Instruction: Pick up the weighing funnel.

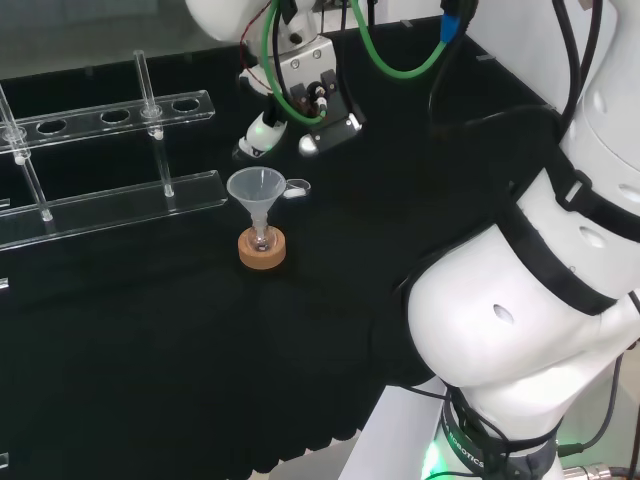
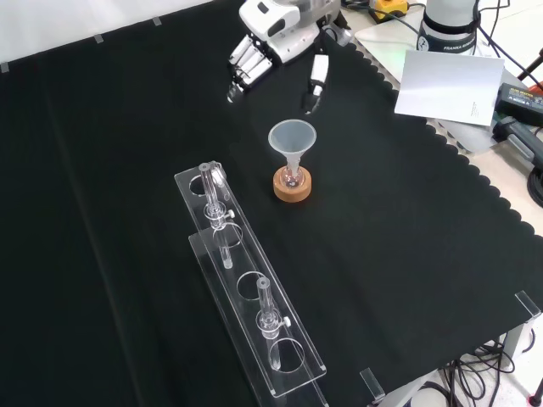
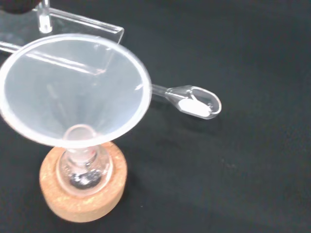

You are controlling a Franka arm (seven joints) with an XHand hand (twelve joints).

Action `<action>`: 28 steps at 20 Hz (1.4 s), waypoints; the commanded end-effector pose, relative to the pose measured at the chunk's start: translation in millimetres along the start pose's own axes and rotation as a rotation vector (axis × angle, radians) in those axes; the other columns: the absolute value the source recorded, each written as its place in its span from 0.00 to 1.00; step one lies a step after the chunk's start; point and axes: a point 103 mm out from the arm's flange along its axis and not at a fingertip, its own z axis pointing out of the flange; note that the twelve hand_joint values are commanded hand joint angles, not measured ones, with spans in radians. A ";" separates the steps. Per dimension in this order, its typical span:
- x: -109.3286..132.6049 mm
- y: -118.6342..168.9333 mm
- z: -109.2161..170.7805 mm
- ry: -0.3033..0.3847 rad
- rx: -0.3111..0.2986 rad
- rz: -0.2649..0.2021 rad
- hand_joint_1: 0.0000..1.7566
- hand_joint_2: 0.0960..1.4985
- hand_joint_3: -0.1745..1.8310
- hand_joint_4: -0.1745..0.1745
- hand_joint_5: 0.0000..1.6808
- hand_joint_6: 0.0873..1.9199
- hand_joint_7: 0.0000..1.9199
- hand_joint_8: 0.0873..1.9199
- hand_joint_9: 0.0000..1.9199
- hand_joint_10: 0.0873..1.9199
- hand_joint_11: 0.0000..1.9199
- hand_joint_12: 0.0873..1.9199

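Clear weighing funnel [image 3: 194,101] lying just beside the funnel [image 1: 258,190].
We're hovering the hand [image 1: 312,90], fingers spread, empty; descending, we'd be risking knocking the funnel over.

Clear weighing funnel [image 3: 196,101], tan cork ring [image 3: 83,200], black cloth [image 3: 238,184].

A lab, shown by the funnel [image 1: 258,188], cork ring [image 1: 262,250] and clear rack [image 1: 110,207].
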 end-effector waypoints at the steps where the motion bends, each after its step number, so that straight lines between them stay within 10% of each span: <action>1: -23.0 11.2 -3.7 0.023 0.002 0.023 0.36 0.48 0.18 0.37 0.23 0.00 0.10 0.34 0.25 0.33 0.21 0.74; 15: -65.3 65.2 24.2 -0.005 0.097 0.115 0.47 0.44 0.27 0.38 0.34 0.00 0.25 0.33 0.35 0.25 0.26 0.68; 28: -87.1 111.0 92.6 -0.015 0.179 0.107 0.49 0.41 0.31 0.40 0.35 0.02 0.25 0.32 0.37 0.24 0.27 0.67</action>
